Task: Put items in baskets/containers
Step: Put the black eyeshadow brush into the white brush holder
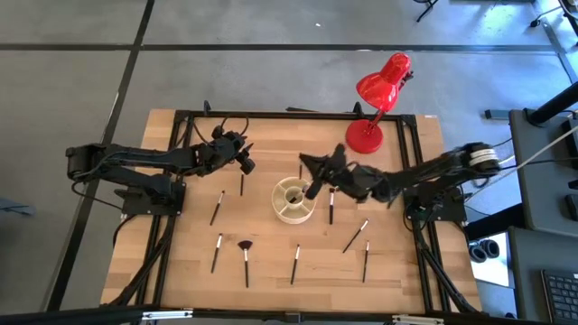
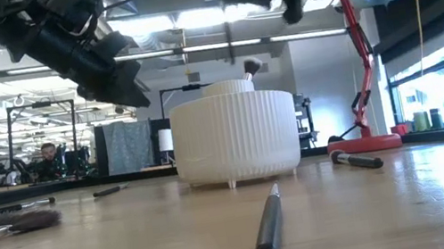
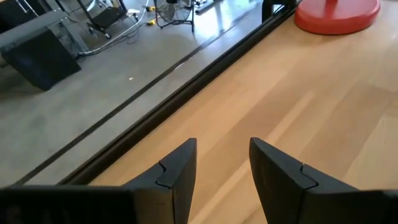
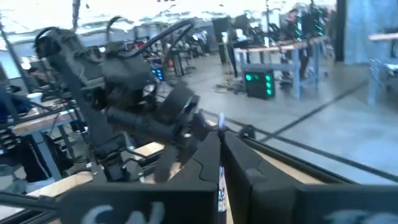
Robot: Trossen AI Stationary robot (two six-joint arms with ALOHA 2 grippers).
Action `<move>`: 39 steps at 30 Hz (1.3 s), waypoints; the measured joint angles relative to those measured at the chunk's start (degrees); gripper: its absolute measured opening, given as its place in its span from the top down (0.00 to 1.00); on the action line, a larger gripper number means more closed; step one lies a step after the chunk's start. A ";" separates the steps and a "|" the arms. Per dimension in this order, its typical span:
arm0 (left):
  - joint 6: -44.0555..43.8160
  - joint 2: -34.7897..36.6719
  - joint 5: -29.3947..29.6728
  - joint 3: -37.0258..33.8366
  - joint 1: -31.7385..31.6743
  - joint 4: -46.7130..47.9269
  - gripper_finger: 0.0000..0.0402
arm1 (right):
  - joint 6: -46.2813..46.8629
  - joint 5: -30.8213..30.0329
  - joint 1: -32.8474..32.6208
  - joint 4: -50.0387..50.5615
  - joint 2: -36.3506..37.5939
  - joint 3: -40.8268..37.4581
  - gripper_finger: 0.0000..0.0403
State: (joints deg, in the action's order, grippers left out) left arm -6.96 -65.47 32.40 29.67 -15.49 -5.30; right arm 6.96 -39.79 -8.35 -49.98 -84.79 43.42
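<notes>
Eight or so brushes lie loose around the cup (image 1: pixel 294 200) – one (image 1: pixel 219 207) to its left, one (image 1: pixel 295 263) in front. Right gripper (image 1: pixel 316 186) sits over the cup's rim, clamped on a brush (image 4: pixel 221 163) – next it needs to lower and let go. Cup already holds one, I think. Left gripper (image 1: pixel 245 162) waits open, back-left of the cup

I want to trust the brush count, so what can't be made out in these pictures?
- Cup compartments: too small in the high view; the wall hides them in the low view.
- Brush in the right claw: only a sliver shows between its fingers.
- Left claw: open, empty; wrist view shows no brushes.
</notes>
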 joint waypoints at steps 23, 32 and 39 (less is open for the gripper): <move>-7.13 -1.15 -5.94 0.07 0.40 5.83 0.64 | -13.04 -12.39 -9.29 -21.76 -17.49 -0.04 0.73; -18.09 -9.43 -5.15 0.07 0.87 5.46 0.64 | -24.80 -28.88 -10.39 -21.76 -10.64 -0.04 0.63; -31.47 -17.91 -12.93 0.07 -1.95 5.55 0.64 | -37.51 -49.76 -13.15 -17.48 -0.20 -0.04 0.63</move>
State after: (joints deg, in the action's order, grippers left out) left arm -38.43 -83.39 19.47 29.74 -17.44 0.25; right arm -30.56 -89.55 -21.50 -67.46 -84.99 43.38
